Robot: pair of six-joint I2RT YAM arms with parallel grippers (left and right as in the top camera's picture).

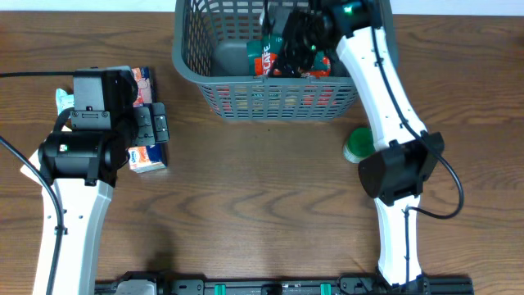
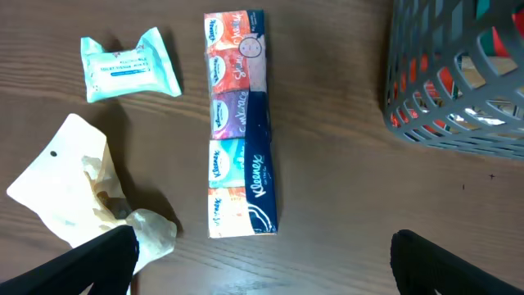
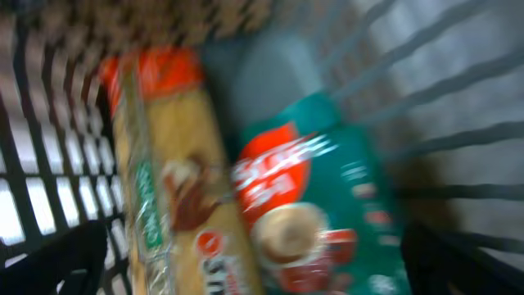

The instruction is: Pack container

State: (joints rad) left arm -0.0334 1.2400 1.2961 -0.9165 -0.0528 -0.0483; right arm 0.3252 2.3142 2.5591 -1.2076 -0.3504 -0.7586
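Note:
The container, a dark grey slotted basket (image 1: 270, 100), stands at the table's far middle. My right gripper (image 1: 296, 43) reaches down inside it and is open (image 3: 254, 274), holding nothing. Beneath its fingers, on the basket floor, lie a green packet with a coffee cup picture (image 3: 315, 205) and a yellow-orange snack pack (image 3: 176, 164); this view is blurred. My left gripper (image 1: 152, 123) hovers open (image 2: 262, 274) over the table at the left, above a long Kleenex tissue pack (image 2: 240, 123) and empty.
A teal wipes packet (image 2: 129, 65) and a crumpled cream bag (image 2: 70, 180) lie left of the tissue pack. A small green-lidded jar (image 1: 358, 145) stands by the right arm, in front of the basket's right corner. The basket's corner (image 2: 442, 98) shows at the left wrist view's upper right.

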